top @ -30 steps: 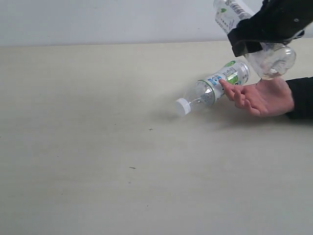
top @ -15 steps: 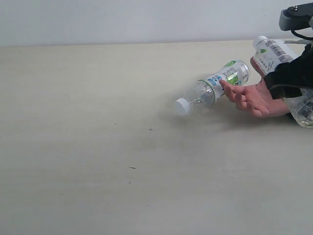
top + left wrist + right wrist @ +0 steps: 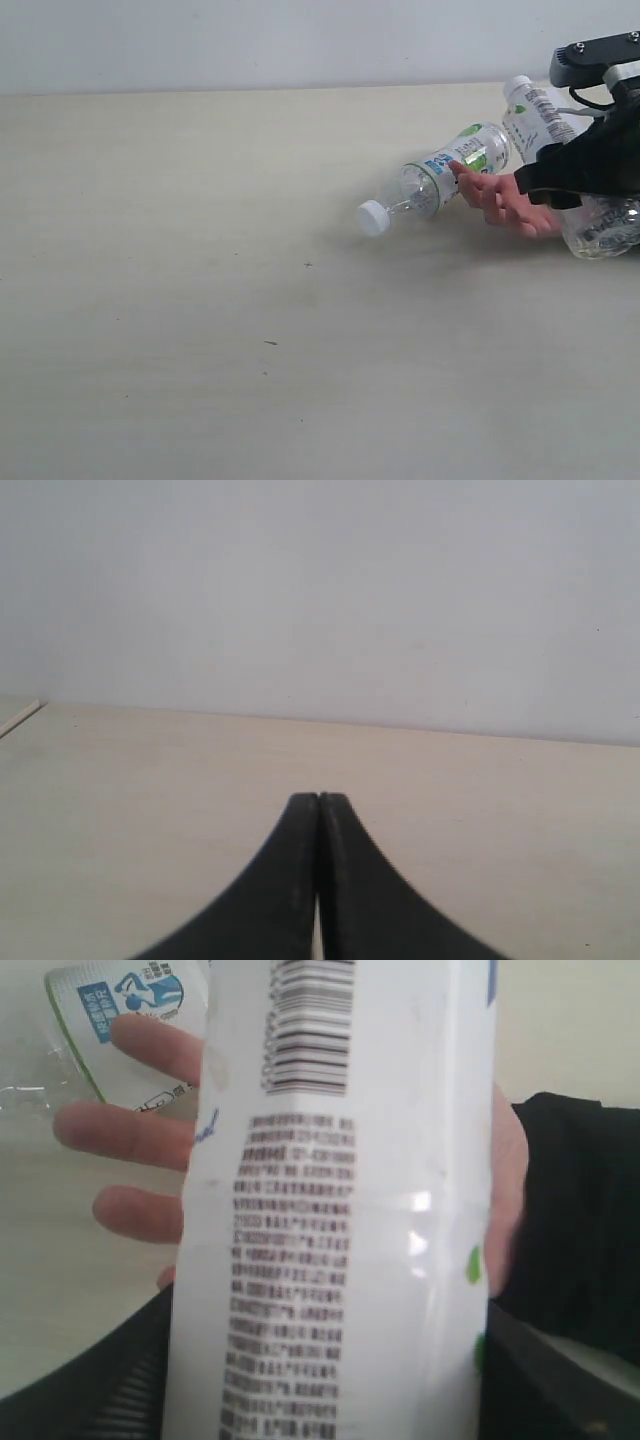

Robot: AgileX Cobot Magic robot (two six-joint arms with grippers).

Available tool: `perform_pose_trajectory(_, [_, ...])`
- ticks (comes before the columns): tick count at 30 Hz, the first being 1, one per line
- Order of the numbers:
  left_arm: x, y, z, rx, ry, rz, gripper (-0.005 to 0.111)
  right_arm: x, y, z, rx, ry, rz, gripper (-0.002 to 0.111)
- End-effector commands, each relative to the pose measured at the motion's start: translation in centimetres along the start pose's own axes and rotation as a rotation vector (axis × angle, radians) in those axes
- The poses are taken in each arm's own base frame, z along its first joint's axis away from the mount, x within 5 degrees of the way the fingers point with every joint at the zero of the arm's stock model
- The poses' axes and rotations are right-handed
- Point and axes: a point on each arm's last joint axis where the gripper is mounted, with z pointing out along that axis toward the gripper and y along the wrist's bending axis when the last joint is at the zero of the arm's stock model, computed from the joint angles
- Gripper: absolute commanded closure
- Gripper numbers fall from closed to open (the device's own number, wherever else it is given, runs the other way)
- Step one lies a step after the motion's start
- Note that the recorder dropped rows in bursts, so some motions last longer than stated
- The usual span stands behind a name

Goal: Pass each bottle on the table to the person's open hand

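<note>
My right gripper is shut on a clear bottle with a white printed label, tilted and low over the person's open hand at the table's right edge. In the right wrist view this bottle fills the space between my jaws, with the hand right behind it. A white-capped bottle with a green-blue label lies on its side on the table, touching the fingertips. My left gripper is shut and empty above bare tabletop; it does not show in the exterior view.
The person's black sleeve lies behind the held bottle. The lying bottle's white cap points toward the middle of the table. A pale wall runs along the far edge.
My right gripper has come down with the white-label bottle from above the hand to just over the palm, covering much of it. The lying bottle and the left gripper have not moved.
</note>
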Motion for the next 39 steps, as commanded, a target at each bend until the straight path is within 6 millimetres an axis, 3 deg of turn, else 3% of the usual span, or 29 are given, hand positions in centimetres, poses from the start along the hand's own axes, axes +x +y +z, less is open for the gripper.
perform_pose_trajectory(1, [-0.1, 0.0, -0.1, 0.006, -0.009, 0.002, 0.106, -0.3, -0.1, 1.3, 0.001, -0.037, -0.001, 0.108])
perform_pose_trajectory(11, [-0.1, 0.0, -0.1, 0.006, -0.009, 0.002, 0.106, 0.6, 0.0, 4.5, -0.004, 0.031, -0.003, 0.108])
perform_pose_trajectory(18, [-0.1, 0.0, -0.1, 0.006, -0.009, 0.002, 0.106, 0.6, 0.0, 4.8, -0.004, 0.033, -0.003, 0.108])
perform_pose_trajectory(22, [-0.1, 0.0, -0.1, 0.006, -0.009, 0.002, 0.106, 0.7, 0.0, 4.8, -0.004, 0.042, -0.003, 0.089])
perform_pose_trajectory(26, [-0.1, 0.0, -0.1, 0.006, -0.009, 0.002, 0.106, 0.7, 0.0, 4.8, -0.004, 0.044, -0.003, 0.055])
perform_pose_trajectory(31, [-0.1, 0.0, -0.1, 0.006, -0.009, 0.002, 0.106, 0.7, 0.0, 4.8, -0.004, 0.045, 0.003, 0.032])
perform_pose_trajectory(39, [-0.1, 0.0, -0.1, 0.006, -0.009, 0.002, 0.106, 0.6, 0.0, 4.5, -0.004, 0.038, -0.003, 0.024])
